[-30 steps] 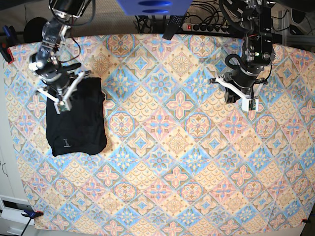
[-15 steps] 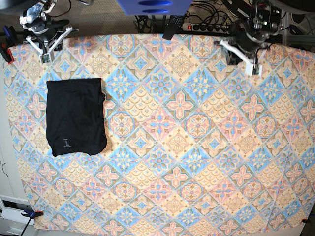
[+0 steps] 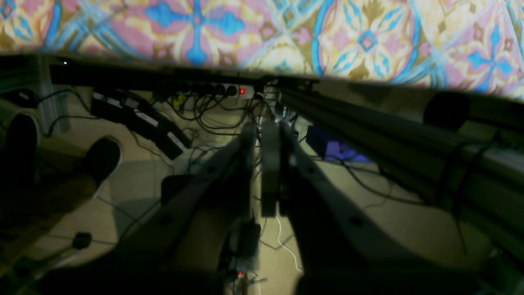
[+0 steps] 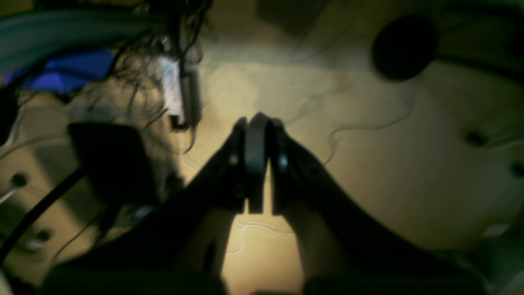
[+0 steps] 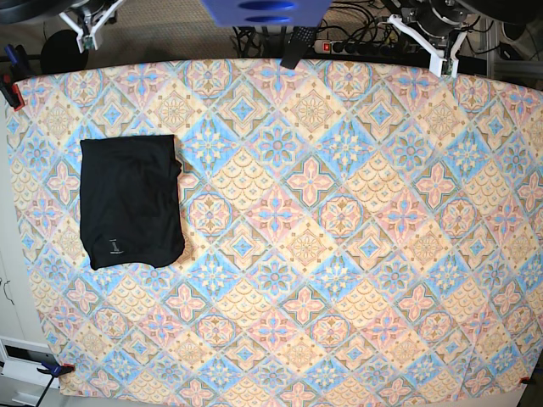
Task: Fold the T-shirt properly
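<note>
The black T-shirt (image 5: pixel 131 202) lies folded into a neat rectangle on the left side of the patterned tablecloth (image 5: pixel 322 254), with a tiny pale logo near its front edge. My left gripper (image 5: pixel 422 38) is raised beyond the table's far right edge. In the left wrist view it (image 3: pixel 264 131) is shut and empty over the floor. My right gripper (image 5: pixel 89 21) is beyond the far left corner. In the right wrist view it (image 4: pixel 256 123) is shut and empty. Neither gripper touches the shirt. The shirt is not in either wrist view.
A power strip (image 5: pixel 356 47) and cables lie behind the table's far edge; the strip also shows in the left wrist view (image 3: pixel 229 90). A blue object (image 5: pixel 263 10) hangs at the top centre. A clamp (image 5: pixel 10 89) holds the cloth's far left corner.
Both arms have pulled back from over the table to beyond its far edge. The right gripper has left the shirt's far end. The folded shirt has not moved.
</note>
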Robot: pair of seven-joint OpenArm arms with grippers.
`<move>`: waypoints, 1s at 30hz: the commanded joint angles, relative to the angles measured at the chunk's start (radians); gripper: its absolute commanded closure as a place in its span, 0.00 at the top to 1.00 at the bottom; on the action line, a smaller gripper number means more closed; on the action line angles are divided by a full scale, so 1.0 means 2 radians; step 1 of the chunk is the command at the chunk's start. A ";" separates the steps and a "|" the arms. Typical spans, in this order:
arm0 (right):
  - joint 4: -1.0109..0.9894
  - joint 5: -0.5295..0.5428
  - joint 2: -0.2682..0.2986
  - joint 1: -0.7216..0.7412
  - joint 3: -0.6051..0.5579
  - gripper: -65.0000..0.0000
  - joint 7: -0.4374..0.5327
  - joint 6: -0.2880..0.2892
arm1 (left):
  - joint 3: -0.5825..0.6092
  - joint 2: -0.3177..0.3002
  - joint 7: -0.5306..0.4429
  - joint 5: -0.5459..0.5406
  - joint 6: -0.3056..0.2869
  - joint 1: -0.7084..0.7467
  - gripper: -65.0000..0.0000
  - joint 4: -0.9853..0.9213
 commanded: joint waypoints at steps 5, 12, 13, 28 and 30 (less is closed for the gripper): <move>-0.082 0.001 0.004 -0.015 0.001 0.02 0.048 0.001 | 0.021 -0.003 -0.004 0.018 -0.001 0.031 0.02 -0.017; -0.201 0.001 0.006 -0.013 0.000 0.02 0.103 0.001 | 0.084 -0.003 -0.074 0.069 0.001 0.028 0.02 -0.119; -0.221 0.001 0.007 -0.013 0.000 0.02 0.111 0.001 | 0.092 -0.003 -0.095 0.078 0.002 0.026 0.02 -0.140; -0.508 -0.068 0.031 0.092 -0.057 0.02 0.250 0.001 | 0.220 -0.002 -0.290 0.115 0.004 -0.123 0.02 -0.487; -0.547 -0.068 0.032 0.109 -0.058 0.02 0.268 0.001 | 0.233 -0.001 -0.313 0.115 0.004 -0.143 0.02 -0.528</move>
